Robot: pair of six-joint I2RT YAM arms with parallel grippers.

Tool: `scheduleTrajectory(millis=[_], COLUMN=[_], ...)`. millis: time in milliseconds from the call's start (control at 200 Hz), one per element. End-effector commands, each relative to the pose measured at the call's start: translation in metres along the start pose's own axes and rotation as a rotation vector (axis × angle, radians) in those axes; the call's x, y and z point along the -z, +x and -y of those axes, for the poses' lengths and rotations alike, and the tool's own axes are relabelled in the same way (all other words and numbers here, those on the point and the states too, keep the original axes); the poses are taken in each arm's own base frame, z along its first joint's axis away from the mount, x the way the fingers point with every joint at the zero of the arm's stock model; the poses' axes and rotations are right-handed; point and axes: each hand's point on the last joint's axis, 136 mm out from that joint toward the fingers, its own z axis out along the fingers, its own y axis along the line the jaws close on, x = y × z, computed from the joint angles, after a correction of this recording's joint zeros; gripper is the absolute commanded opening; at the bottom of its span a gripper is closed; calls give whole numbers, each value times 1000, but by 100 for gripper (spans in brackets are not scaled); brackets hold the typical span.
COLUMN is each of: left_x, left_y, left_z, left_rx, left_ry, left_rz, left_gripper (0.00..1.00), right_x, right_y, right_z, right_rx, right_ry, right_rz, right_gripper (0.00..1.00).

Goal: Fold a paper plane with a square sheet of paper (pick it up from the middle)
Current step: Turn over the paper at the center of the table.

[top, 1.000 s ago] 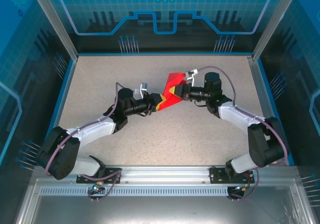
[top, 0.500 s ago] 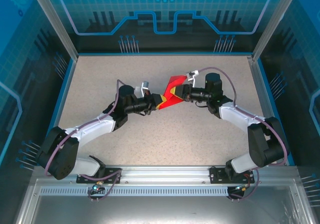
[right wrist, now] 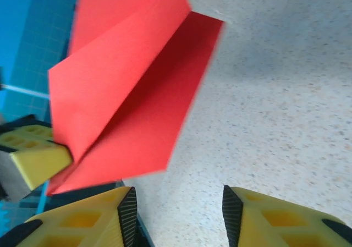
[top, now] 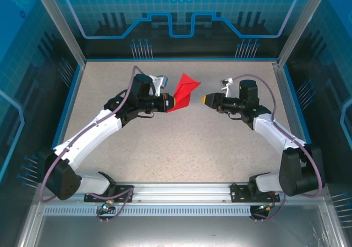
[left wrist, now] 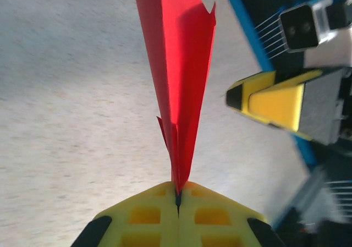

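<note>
left hand (top: 169,102): closed, its two yellow fingers pinched flat together on the narrow end of the plane (top: 184,88). in the left wrist view the red layers run down into the seam between the pads, with no gap showing.

plane: near the centre, over the far half of the tabletop (top: 192,148). it is carried by the left hand alone and fans out from the grip toward the far right. it appears to be lifted off the surface rather than lying on it. the paper is not a flat square. it is a long pointed wedge of several stacked layers, with a central crease and two wing-like flaps, and one edge is slightly ragged near the free end.

right hand (top: 205,99): just to the right of the plane and apart from it, jaws partly open, holding nothing. the right wrist view shows bare tabletop between the fingers and the red flaps ahead of them.

progress, as a judgement: the main folds look made and the form already reads as a dart, so the task seems near its end. what may be left is to even out the wings, sharpen the creases and set the plane down. whether any fold is missing cannot be told from these views.
</note>
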Motion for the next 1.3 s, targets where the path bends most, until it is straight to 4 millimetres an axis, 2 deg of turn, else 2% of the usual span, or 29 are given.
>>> scheduleTrajectory(millis=[0,115,255,465,700,815,960,1060,1295], left_x=[7,2,-16,-52,-86,-105,-124,-129,-137], left_y=[30,28,33,51,85,115,152,168,190], left_z=[-48,-65,-72,-57,-68,-66,-52,-41,-39], left_rx=[-382,-585,-830,-1099,-1281,-1372,-1432,-1405,-1338], left_ry=[-357,-568,-761,-869,-968,-947,-865,-774,-669], left_rz=[-178,-223,-270,-245,-350,-402,-421,-401,-453], left_gripper=[0,0,0,0,0,0,1,6,15], right_x=[11,17,24,29,32,34,34,31,13], right_y=[1,-1,-4,-5,-5,-5,-7,-7,7], right_z=[10,15,19,23,30,31,32,34,45], right_rx=[14,13,6,-5,-24,-28,-41,-56,-109], right_ry=[66,91,104,103,106,102,95,87,78], right_rz=[-4,11,31,43,52,54,55,45,-10], right_gripper=[49,51,51,51,51,51,51,51,49])
